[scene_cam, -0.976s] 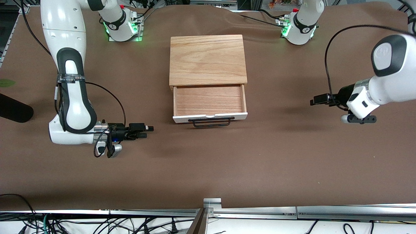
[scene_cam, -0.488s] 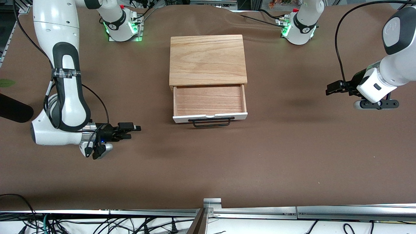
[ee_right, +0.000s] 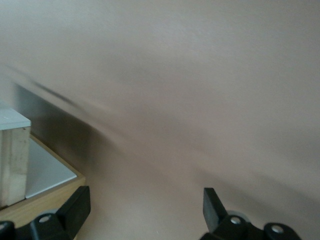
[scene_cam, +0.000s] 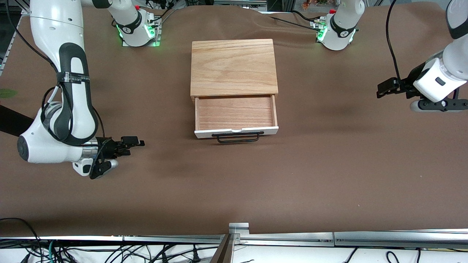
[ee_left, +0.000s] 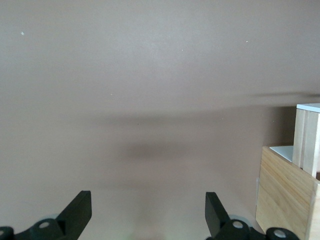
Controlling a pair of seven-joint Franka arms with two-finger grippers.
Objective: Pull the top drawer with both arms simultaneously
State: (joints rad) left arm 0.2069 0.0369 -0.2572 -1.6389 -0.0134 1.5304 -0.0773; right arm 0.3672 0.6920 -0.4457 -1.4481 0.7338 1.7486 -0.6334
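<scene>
The top drawer (scene_cam: 236, 112) stands pulled out of the light oak box body (scene_cam: 234, 67), its light-wood tray open to view. Its white front panel (scene_cam: 236, 131) and black wire loop handle (scene_cam: 237, 137) face the front camera. My right gripper (scene_cam: 138, 143) is open and empty, low over the brown table, apart from the drawer toward the right arm's end. My left gripper (scene_cam: 382, 89) is open and empty, over the table toward the left arm's end. The left wrist view shows open fingers (ee_left: 77, 212) and the box's side (ee_left: 282, 200). The right wrist view shows open fingers (ee_right: 75, 205) and a box corner (ee_right: 15, 160).
Both arm bases (scene_cam: 137, 29) (scene_cam: 338, 33) glow green along the table edge farthest from the front camera. A dark object (scene_cam: 11, 124) lies at the right arm's end. A metal rail (scene_cam: 237, 233) and cables run along the nearest edge.
Both grippers have drawn away from the drawer, each toward its own arm's end of the table. The drawer has not moved.
</scene>
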